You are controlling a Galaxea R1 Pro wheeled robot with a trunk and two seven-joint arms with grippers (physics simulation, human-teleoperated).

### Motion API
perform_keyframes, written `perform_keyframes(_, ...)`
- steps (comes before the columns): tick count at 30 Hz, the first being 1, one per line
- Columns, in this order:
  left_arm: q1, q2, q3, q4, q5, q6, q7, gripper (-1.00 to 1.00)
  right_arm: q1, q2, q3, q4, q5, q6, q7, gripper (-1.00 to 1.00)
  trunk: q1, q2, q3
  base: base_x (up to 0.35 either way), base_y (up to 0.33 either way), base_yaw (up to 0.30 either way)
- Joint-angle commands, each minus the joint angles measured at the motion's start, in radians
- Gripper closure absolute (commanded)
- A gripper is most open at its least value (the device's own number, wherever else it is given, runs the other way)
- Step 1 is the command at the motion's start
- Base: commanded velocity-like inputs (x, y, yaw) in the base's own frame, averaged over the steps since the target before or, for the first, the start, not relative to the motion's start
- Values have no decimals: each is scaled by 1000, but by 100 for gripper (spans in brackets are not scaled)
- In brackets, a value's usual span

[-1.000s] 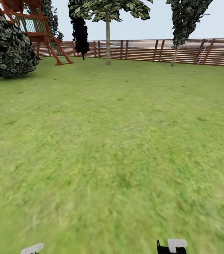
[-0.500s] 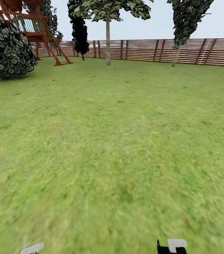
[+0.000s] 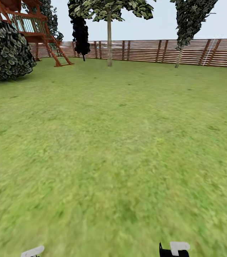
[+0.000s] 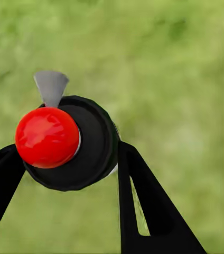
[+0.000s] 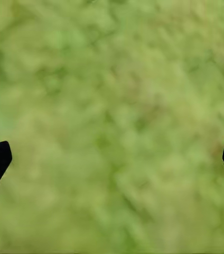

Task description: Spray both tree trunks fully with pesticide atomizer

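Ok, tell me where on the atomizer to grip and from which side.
Probably the round black body of the atomizer, jaws on opposite flanks, as the left gripper has it. That curved waist seats between them and leaves the red cap and grey nozzle free.

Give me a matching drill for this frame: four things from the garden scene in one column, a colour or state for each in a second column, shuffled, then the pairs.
Things
1. atomizer
2. right gripper
3. fence
4. round bush

States
A. brown horizontal slats, far side of the lawn
B. open, only grass between the fingers
C. red cap on black body, between the left gripper's fingers
D. dark foliage, near the play structure

Pairs: 1-C, 2-B, 3-A, 4-D
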Motion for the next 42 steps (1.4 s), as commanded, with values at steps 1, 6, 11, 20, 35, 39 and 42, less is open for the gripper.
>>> perform_keyframes(1, 0, 0, 0, 0, 0, 0, 0, 100, 0, 0, 0, 0, 0, 0, 0, -100, 0, 0, 0, 336, 0, 0)
perform_keyframes(6, 0, 0, 0, 0, 0, 0, 0, 100, 0, 0, 0, 0, 0, 0, 0, -100, 0, 0, 0, 336, 0, 0)
perform_keyframes(11, 0, 0, 0, 0, 0, 0, 0, 100, 0, 0, 0, 0, 0, 0, 0, -100, 0, 0, 0, 336, 0, 0)
perform_keyframes(20, 0, 0, 0, 0, 0, 0, 0, 100, 0, 0, 0, 0, 0, 0, 0, -100, 0, 0, 0, 336, 0, 0)
perform_keyframes(35, 0, 0, 0, 0, 0, 0, 0, 100, 0, 0, 0, 0, 0, 0, 0, -100, 0, 0, 0, 336, 0, 0)
perform_keyframes(39, 0, 0, 0, 0, 0, 0, 0, 100, 0, 0, 0, 0, 0, 0, 0, -100, 0, 0, 0, 336, 0, 0)
perform_keyframes(42, 0, 0, 0, 0, 0, 0, 0, 100, 0, 0, 0, 0, 0, 0, 0, -100, 0, 0, 0, 336, 0, 0)
